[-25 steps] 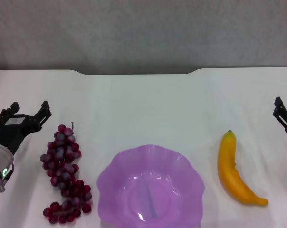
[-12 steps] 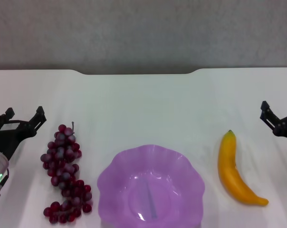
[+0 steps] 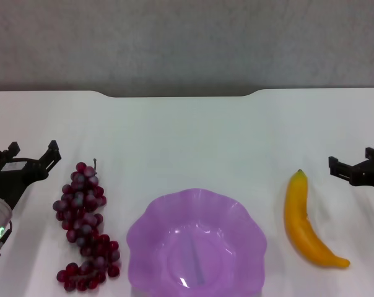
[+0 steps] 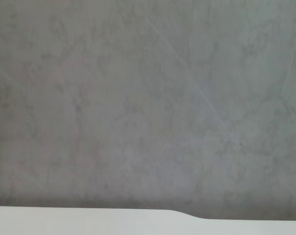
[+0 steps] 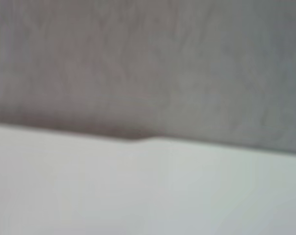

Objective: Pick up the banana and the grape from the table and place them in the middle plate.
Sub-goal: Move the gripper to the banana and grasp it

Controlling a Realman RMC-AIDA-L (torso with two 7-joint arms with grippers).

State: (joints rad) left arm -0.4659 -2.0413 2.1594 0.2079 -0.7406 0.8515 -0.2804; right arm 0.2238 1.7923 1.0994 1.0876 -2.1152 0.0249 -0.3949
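Yellow banana point(image 3: 308, 224) lies near the spread right hand point(image 3: 356, 168); grape point(image 3: 85, 230) beside the spread left hand point(image 3: 26, 154).

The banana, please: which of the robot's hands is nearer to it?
Right. The right hand hovers just beyond the banana, near its dark tip; the left hand is across the table, past the grape.

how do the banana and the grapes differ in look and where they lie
The banana is one smooth, curved yellow piece with a dark tip; the grapes are a bunch of many small dark red balls with a thin stem. The banana lies right of the purple plate, the grapes left of it. Both lie lengthwise on the white table, outside the plate, untouched.
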